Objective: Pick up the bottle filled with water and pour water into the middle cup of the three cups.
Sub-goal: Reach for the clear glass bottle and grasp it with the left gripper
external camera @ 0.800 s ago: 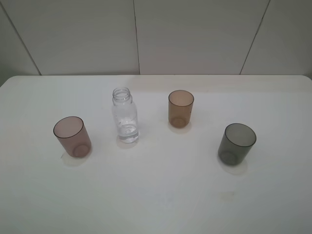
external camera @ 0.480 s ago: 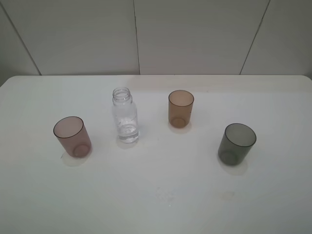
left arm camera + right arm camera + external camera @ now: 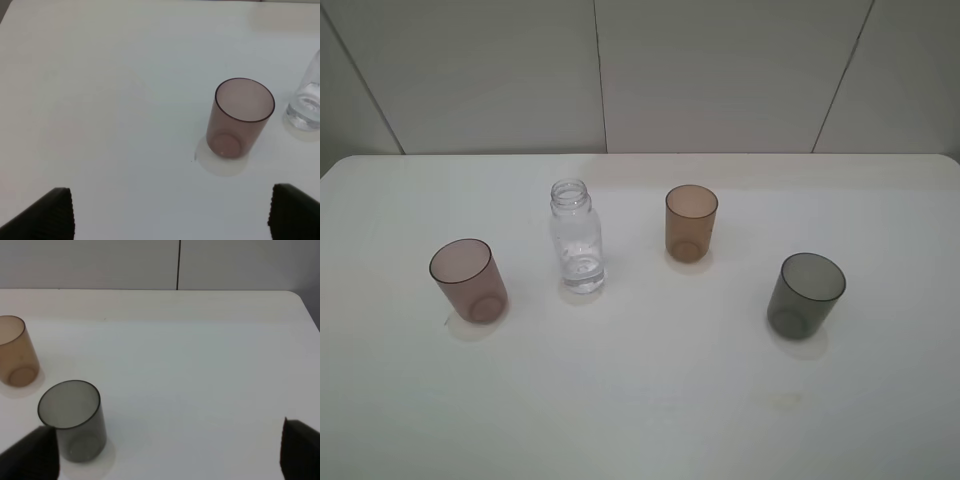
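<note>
Evidently at start. Bottle (image 3: 577, 240) upright on table (image 3: 650, 400), untouched, near middle cup (image 3: 691, 222), water inside. Left tool (image 3: 172, 212) and right tool (image 3: 167, 452) both spread wide, gripping nothing. Remaining: grasp bottle, lift, tilt over middle cup, pour.

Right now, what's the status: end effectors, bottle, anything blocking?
Left end effector open, empty; right end effector open, empty. Bottle upright on table, not yet picked up. Middle cup upright beside it, nothing between them.

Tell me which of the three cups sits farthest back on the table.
The amber cup, in the middle; the pink cup and grey cup stand nearer the front.
</note>
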{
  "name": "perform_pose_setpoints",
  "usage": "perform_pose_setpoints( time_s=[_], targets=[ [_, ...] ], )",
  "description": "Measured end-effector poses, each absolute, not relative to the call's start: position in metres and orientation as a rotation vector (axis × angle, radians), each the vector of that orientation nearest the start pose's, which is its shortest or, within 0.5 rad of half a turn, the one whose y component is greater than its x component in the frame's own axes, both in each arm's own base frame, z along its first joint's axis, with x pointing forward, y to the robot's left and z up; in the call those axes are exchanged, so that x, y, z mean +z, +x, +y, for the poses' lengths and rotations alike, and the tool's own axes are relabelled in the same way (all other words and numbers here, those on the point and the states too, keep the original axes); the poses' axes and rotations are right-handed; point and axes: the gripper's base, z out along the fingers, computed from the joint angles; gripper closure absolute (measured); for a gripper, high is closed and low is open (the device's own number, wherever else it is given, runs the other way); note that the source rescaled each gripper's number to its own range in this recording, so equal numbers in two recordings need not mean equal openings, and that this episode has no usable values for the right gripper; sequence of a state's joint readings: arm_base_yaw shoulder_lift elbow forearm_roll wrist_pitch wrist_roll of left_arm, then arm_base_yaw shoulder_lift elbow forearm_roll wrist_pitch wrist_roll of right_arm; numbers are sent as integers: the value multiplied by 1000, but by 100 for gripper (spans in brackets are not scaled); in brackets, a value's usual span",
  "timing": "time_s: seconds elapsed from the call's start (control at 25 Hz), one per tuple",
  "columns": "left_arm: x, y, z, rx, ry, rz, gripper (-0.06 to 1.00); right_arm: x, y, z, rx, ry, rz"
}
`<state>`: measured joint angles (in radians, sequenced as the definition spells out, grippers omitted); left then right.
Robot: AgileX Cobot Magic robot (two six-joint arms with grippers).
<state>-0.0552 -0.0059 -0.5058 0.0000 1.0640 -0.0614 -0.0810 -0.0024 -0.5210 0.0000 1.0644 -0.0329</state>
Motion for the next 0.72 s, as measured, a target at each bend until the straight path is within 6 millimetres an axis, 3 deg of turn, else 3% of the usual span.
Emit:
perform_pose_setpoints(
  time_s=[0.72],
  targets=[
    [279, -7, 0, -73, -6, 2037, -5, 283, -8, 1, -72, 49, 2025]
  ],
)
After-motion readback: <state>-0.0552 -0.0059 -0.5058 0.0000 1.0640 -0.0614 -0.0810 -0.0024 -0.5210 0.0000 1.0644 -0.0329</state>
